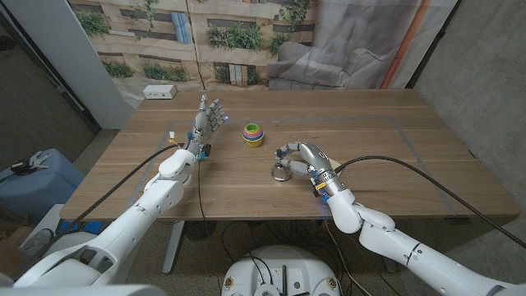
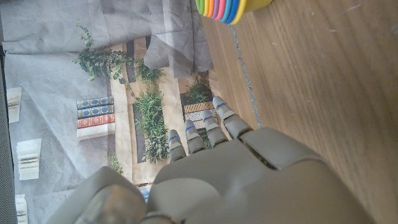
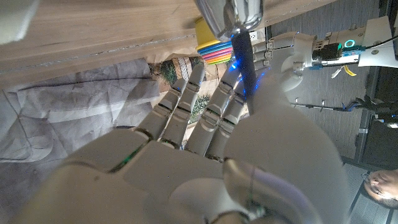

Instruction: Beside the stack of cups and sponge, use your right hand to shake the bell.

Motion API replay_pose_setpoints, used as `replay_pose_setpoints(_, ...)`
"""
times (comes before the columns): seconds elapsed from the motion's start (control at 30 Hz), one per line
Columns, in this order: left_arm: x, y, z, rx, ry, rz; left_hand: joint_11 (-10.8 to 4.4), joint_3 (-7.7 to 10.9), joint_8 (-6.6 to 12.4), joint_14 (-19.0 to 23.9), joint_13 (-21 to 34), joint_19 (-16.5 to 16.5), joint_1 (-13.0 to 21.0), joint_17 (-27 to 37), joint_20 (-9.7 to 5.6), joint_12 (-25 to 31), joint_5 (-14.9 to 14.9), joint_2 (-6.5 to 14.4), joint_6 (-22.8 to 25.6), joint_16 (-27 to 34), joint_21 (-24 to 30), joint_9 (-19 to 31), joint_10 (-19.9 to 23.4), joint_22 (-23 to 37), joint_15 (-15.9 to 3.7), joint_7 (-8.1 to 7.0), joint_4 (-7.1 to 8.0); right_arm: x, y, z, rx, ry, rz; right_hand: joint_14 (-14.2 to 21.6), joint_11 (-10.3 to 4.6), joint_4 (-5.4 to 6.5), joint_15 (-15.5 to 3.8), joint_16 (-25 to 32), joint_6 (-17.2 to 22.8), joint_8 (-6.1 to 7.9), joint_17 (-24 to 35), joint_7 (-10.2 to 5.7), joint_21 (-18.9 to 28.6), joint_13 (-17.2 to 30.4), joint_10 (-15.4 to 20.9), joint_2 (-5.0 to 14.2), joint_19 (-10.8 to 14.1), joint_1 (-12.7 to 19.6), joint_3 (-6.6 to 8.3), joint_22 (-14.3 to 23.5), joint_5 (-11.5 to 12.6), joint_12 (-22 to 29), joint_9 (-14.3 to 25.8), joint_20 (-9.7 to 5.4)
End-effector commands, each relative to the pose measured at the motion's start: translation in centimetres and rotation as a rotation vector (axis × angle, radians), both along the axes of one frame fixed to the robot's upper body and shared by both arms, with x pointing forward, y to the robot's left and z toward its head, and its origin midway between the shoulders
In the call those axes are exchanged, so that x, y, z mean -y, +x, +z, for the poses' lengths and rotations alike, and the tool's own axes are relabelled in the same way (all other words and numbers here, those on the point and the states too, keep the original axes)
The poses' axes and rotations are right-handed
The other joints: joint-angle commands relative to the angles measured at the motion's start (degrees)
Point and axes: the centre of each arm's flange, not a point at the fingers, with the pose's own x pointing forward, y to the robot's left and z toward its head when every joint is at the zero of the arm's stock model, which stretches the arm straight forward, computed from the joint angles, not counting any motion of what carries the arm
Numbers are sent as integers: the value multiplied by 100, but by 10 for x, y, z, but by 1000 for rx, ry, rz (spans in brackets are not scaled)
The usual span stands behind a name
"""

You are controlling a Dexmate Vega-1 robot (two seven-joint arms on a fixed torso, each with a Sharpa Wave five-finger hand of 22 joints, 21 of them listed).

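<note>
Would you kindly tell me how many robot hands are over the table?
2: the left hand stands upright left of the stack of cups; the right hand grips the bell nearer the front edge.

Even, soft room light, faint shadows on the table (image 1: 394,140); blue glow between the right hand's fingers (image 3: 224,102), near surfaces blurred
</note>
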Motion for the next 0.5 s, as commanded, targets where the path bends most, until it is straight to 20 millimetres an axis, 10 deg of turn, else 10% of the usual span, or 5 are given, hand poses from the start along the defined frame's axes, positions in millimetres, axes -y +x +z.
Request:
replay_pose_setpoints(0.03,0,0,0,0,0,0,-34,3,33,62,31,45,9,27,4,34,40,52,12,32,40,26,18,32,-550,-45,39,1,2,-4,-27,-2,-1,25,3,-14,-850,-20,56,-12,11,41,-5,29,6,3,19,14,7,11,8,-6,18,-278)
replay_pose_setpoints(0.5,0,0,0,0,0,0,-42,3,33,64,31,42,9,27,4,32,40,52,11,33,39,26,14,32,-548,-45,38,3,-1,-2,-42,-19,12,-225,15,18,-751,-136,-348,-217,14,37,-8,-2,-362,-279,7,-300,-212,15,3,-169,4,-100)
